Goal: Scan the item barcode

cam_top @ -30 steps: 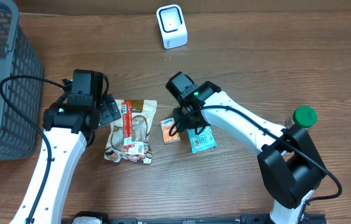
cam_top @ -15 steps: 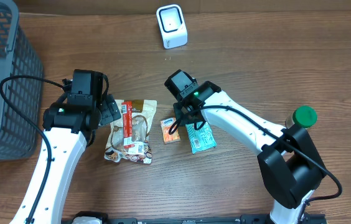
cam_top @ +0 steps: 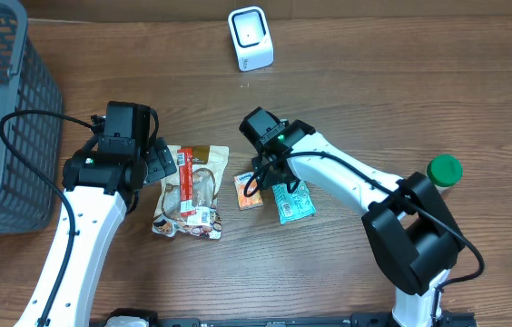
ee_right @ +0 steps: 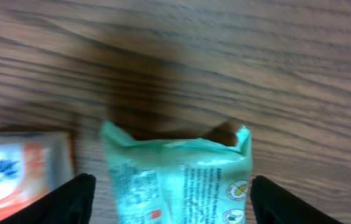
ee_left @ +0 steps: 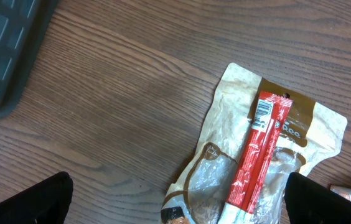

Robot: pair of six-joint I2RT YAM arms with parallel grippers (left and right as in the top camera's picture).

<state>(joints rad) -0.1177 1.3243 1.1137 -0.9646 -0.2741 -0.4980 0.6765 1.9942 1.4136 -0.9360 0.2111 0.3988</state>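
Observation:
The white barcode scanner [cam_top: 250, 38] stands at the table's far edge. A teal snack packet [cam_top: 296, 202] lies flat on the wood beside an orange packet [cam_top: 248, 191]. My right gripper [cam_top: 270, 174] hovers at the teal packet's upper end. In the right wrist view it is open [ee_right: 177, 202], with the teal packet [ee_right: 182, 180] lying between its dark fingers [ee_right: 70, 202]. A brown snack bag [cam_top: 192, 195] with a red stick pack [ee_left: 256, 162] on it lies further left. My left gripper [cam_top: 158, 163] is wide open [ee_left: 178, 208] at the bag's left side, holding nothing.
A dark mesh basket [cam_top: 2, 118] fills the far left. A green-capped object [cam_top: 444, 169] stands at the right, near the right arm. The orange packet [ee_right: 14, 174] lies close to the right gripper's left finger.
The right gripper's jaws have spread wider over the teal packet, and the right arm's elbow has swung slightly. The left arm has not moved.

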